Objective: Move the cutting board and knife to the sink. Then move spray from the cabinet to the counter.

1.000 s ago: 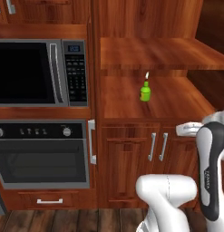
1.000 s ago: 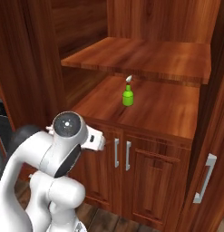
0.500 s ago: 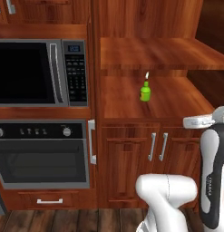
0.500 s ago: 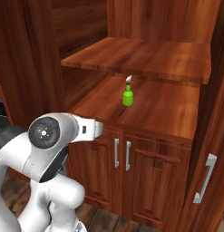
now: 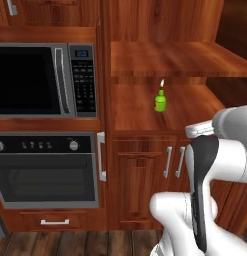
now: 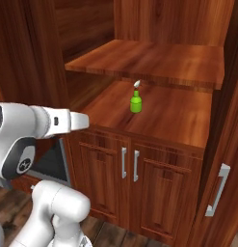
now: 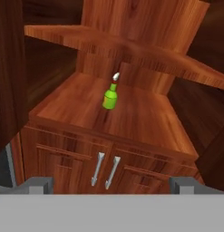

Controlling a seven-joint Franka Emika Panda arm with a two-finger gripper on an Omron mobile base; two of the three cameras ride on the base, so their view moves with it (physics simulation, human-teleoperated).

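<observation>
Clearly the main risk from here is knocking the spray bottle (image 7: 110,97) over. It is small, narrow and stands upright on its own in the open niche of the cabinet (image 5: 145,175), so a finger that arrives off-centre or too low would probably tip it or push it toward the back wall. A second risk, as I judge it, is the upper shelf (image 6: 154,60) that roofs the niche: it leaves little headroom, and a high approach could bring the hand against its front edge. A late or shallow close could also catch only the thin neck and trigger, and the bottle might swing or slip on the way out.

In the hand view the end effector (image 7: 111,183) has its two fingertips spread wide, with nothing between them. The spray bottle lies well ahead of it and higher, roughly centred between the fingers' line, standing near the middle of the lower shelf, well back from the front edge and above the pair of silver door handles (image 7: 105,170). Bottle and end effector are well apart; no contact yet.
</observation>
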